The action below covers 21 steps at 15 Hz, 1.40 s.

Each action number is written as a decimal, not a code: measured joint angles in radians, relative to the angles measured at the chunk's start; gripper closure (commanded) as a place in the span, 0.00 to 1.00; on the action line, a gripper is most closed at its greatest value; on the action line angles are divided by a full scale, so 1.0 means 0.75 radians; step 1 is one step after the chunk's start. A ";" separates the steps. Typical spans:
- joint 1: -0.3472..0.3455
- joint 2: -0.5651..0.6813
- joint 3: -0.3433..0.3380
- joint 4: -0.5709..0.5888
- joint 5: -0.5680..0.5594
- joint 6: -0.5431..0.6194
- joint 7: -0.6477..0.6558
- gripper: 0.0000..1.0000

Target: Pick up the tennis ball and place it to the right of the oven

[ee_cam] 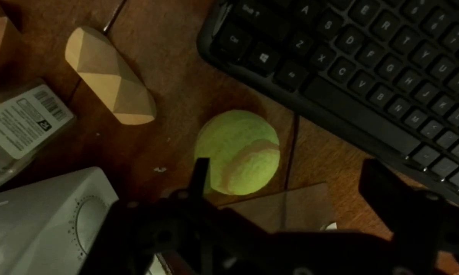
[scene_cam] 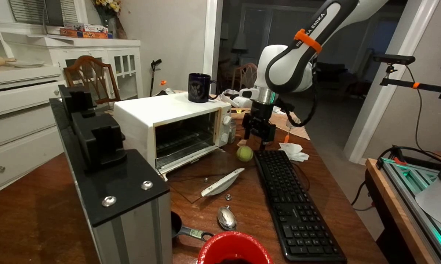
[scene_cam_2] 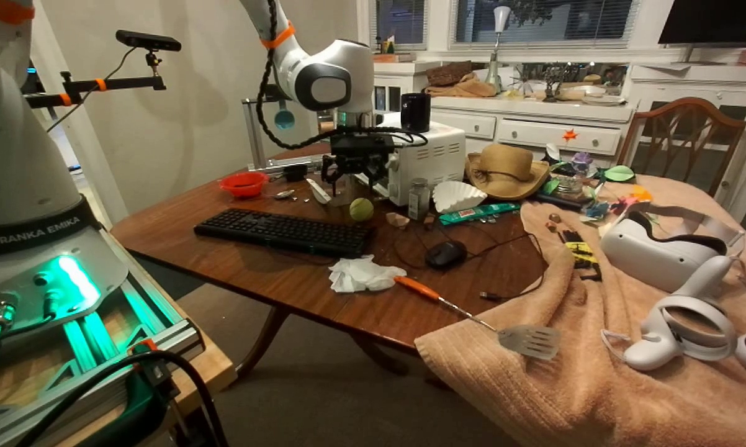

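At the left of an exterior view, a grey-black metal box (scene_cam: pixel 130 172) is seen in the foreground, with black holders mounted on its top. Beyond it, the white oven (scene_cam: pixel 174 126) is shown with a dark glass front, and a dark blue mug (scene_cam: pixel 199 88) is set on top of it. Nearer the bottom edge, a metal spoon (scene_cam: pixel 226 219) and a red bowl (scene_cam: pixel 233 238) are seen, the bowl partly cut off.

Next, the tennis ball (scene_cam: pixel 244 153) is found resting on the wooden table (scene_cam: pixel 250 194), between the oven and the keyboard (scene_cam: pixel 295 205). It is yellow-green and round, and in the wrist view its fuzzy surface is seen to be crossed by a broad, curved seam of dull tan; a strip of bare wood is left between it and the keyboard.

Slightly higher and farther right, the gripper (scene_cam: pixel 254 142) is pointed downward, its fingers spread wide apart. In the wrist view, the ball's lower left edge is covered by one finger; whether it is touched cannot be told. At the right, the keyboard is laid near the table's edge, and a crumpled white sheet (scene_cam: pixel 294 151) is seen just beside its far end.
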 measured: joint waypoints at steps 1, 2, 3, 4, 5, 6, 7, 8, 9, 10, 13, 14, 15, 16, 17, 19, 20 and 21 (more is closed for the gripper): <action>-0.015 0.015 0.016 0.006 0.000 0.015 -0.016 0.00; -0.031 0.029 0.031 0.013 0.000 0.030 -0.027 0.00; -0.044 0.044 0.043 0.020 0.000 0.045 -0.040 0.00; -0.054 0.056 0.051 0.025 0.000 0.059 -0.048 0.00; -0.063 0.069 0.059 0.031 0.000 0.075 -0.055 0.00; -0.072 0.082 0.065 0.034 0.000 0.092 -0.062 0.00; -0.081 0.094 0.073 0.038 0.000 0.108 -0.068 0.00; -0.092 0.106 0.083 0.042 0.000 0.120 -0.072 0.00; -0.104 0.118 0.096 0.047 0.000 0.134 -0.074 0.00; -0.115 0.129 0.107 0.051 0.000 0.143 -0.077 0.00; -0.133 0.158 0.129 0.061 -0.003 0.155 -0.084 0.00; -0.135 0.167 0.132 0.064 -0.003 0.159 -0.087 0.00; -0.136 0.174 0.135 0.066 -0.005 0.163 -0.088 0.00; -0.137 0.181 0.138 0.068 -0.006 0.170 -0.089 0.06; -0.138 0.187 0.140 0.068 -0.007 0.180 -0.089 0.15; -0.138 0.198 0.142 0.072 -0.010 0.197 -0.090 0.30; -0.138 0.204 0.142 0.074 -0.011 0.204 -0.090 0.36; -0.138 0.209 0.142 0.078 -0.014 0.208 -0.090 0.47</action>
